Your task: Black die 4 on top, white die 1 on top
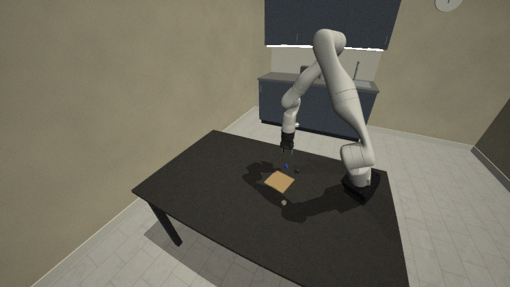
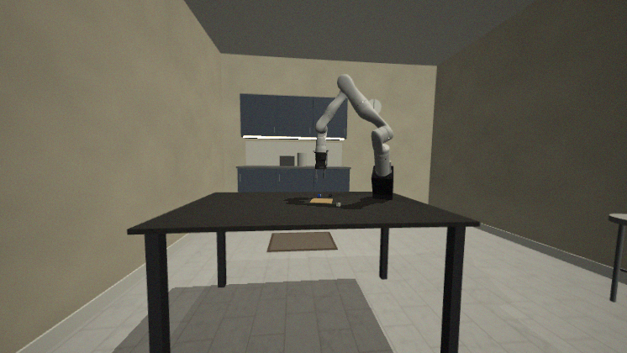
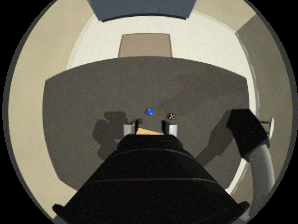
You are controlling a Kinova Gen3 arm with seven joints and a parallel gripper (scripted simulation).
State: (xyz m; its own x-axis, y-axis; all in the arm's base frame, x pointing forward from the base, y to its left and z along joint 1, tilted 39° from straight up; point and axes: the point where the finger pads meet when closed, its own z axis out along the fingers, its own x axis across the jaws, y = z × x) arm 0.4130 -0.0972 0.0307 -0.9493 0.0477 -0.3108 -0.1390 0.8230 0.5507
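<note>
My gripper is open and empty, pointing down high above the table near the blue die. The black die lies on the table just off the mat, on the robot base's side. The white die lies on the table off the mat's near side; it is hidden in the wrist view. The orange mat lies flat, mostly hidden by the gripper in the wrist view. The dice are too small to read their top numbers.
The blue die lies on the table beyond the mat's far side, left of the black die. The robot's black base stands at the table's right side. The arm's shadow falls across the table around the mat.
</note>
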